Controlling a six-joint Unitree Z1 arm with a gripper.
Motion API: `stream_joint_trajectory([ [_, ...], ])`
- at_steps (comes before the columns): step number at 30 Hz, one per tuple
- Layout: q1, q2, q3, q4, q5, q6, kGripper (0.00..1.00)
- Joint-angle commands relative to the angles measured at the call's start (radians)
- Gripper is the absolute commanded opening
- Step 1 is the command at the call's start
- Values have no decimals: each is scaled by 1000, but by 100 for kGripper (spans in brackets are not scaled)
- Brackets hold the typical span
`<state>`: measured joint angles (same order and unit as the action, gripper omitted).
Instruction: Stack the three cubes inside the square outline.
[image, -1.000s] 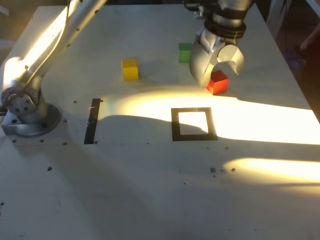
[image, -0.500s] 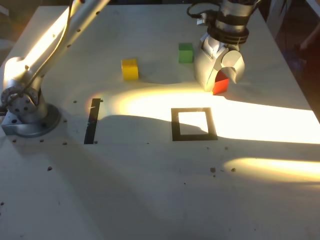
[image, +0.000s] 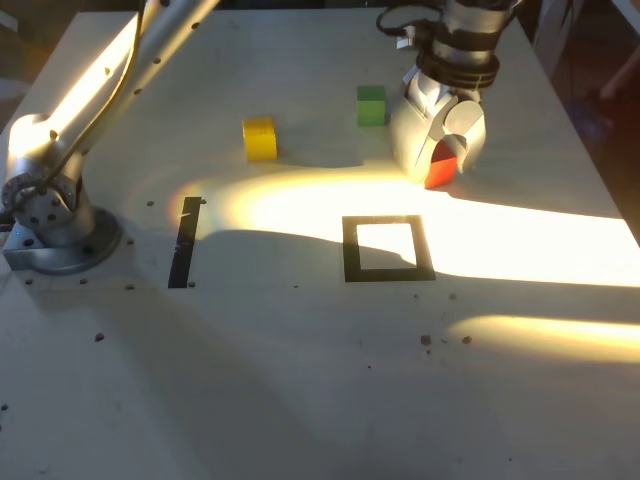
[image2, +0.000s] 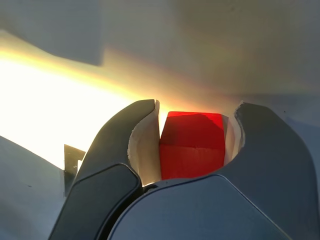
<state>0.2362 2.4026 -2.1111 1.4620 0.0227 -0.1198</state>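
Tabletop (image: 300, 400): square outline (image: 388, 248) near centre, empty; nothing stacked yet. Tool (image: 437, 165) toward far edge, jaws pinching red-orange cube (image: 441, 168) on both sides, cube apparently not lifted yet. Yellow cube (image: 260, 138) & green cube (image: 371, 105) untouched, also toward far edge. All three placements remain.

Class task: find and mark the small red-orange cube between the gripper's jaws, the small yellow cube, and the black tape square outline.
small red-orange cube (image2: 192, 145), wrist view, front face.
small yellow cube (image: 260, 139), exterior view, front face.
black tape square outline (image: 350, 250), exterior view, its left strip.
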Motion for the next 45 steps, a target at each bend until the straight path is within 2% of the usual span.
stream_joint_trajectory([
  [1, 0, -32, -3, 15, 5, 18, 19],
  [5, -20, -103, 21, 35, 7, 60, 19],
  [10, -90, -208, 131, 36, 14, 69, 19],
  [17, -232, -278, 316, -38, 7, 28, 19],
  [24, -300, -292, 432, -154, -13, -15, 19],
  [30, -298, -296, 452, -171, -1, -34, 19],
  [37, -278, -285, 534, -269, 7, -28, 19],
  [45, -271, -285, 556, -285, 5, -18, 19],
])
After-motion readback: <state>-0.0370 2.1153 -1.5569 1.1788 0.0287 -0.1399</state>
